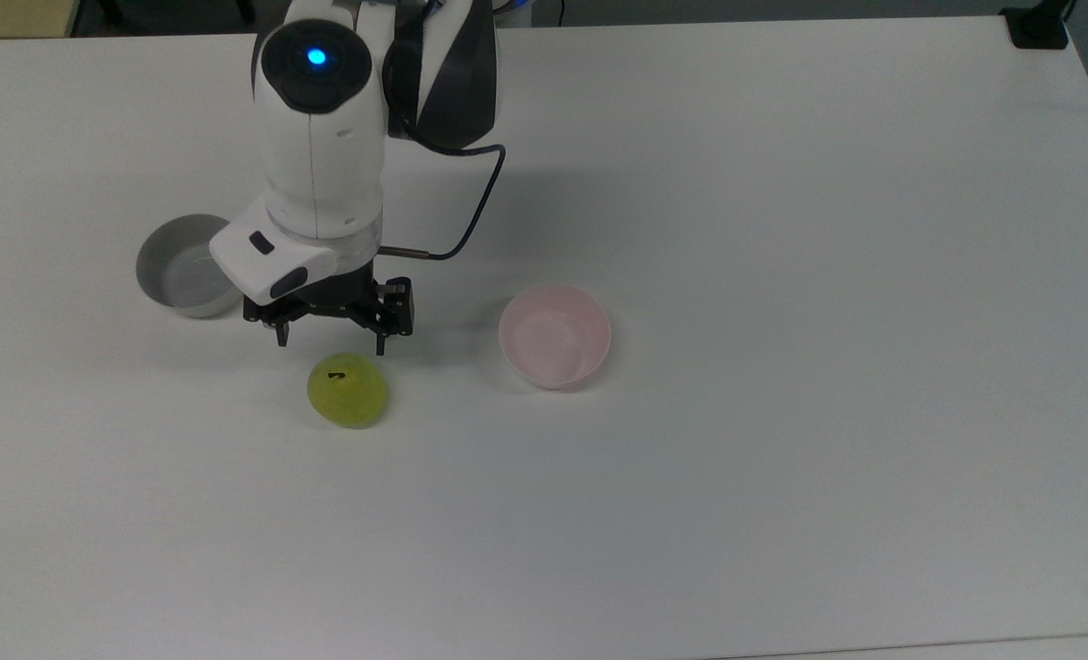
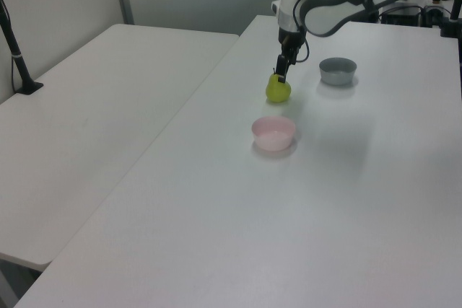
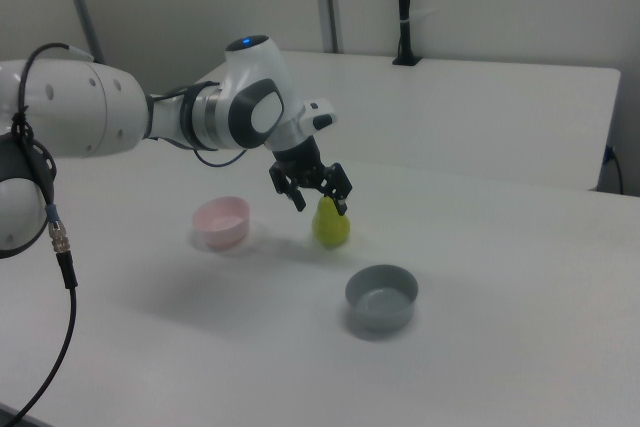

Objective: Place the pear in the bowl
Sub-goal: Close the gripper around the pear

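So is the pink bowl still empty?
Empty: the pink bowl shows only its bare inside, and the pear sits on the table beside it.

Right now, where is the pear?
In the top view the pear stands on the table, left of the pink bowl, just below the open gripper.

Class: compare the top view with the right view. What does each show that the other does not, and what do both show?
Only the top view shows the pear's dark stem from above. Only the right view shows a second table behind, and the pear's narrowing profile. Both show the open end effector near the pear, the pink bowl and the grey bowl.
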